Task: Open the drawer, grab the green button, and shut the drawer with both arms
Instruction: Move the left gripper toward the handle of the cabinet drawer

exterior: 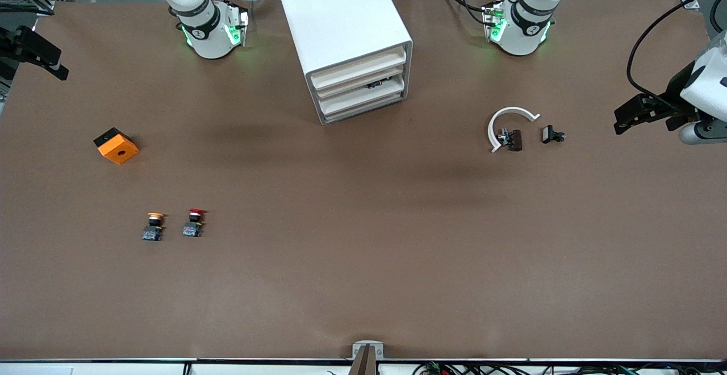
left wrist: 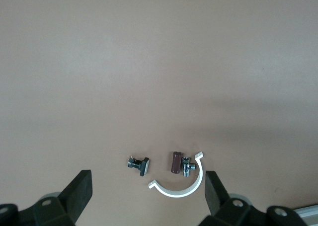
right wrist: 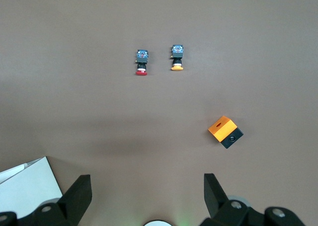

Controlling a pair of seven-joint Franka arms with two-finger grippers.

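The white cabinet point(exterior: 341, 28) stands on the table between the two arm bases, and its corner shows in the right wrist view point(right wrist: 25, 191). Its two cream drawer fronts point(exterior: 360, 88) are both pushed in. A small dark item point(exterior: 375, 84) shows in a gap between the fronts; I cannot tell what it is. The green-capped button is hidden. My left gripper point(exterior: 620, 122) hangs open and empty over the left arm's end of the table point(left wrist: 148, 193). My right gripper point(exterior: 57, 68) hangs open and empty over the right arm's end point(right wrist: 147, 196).
An orange block point(exterior: 116, 145), an orange-capped button point(exterior: 153, 226) and a red-capped button point(exterior: 193, 223) lie toward the right arm's end. A white curved clamp point(exterior: 505, 122), a brown part point(exterior: 511, 138) and a small black part point(exterior: 551, 134) lie toward the left arm's end.
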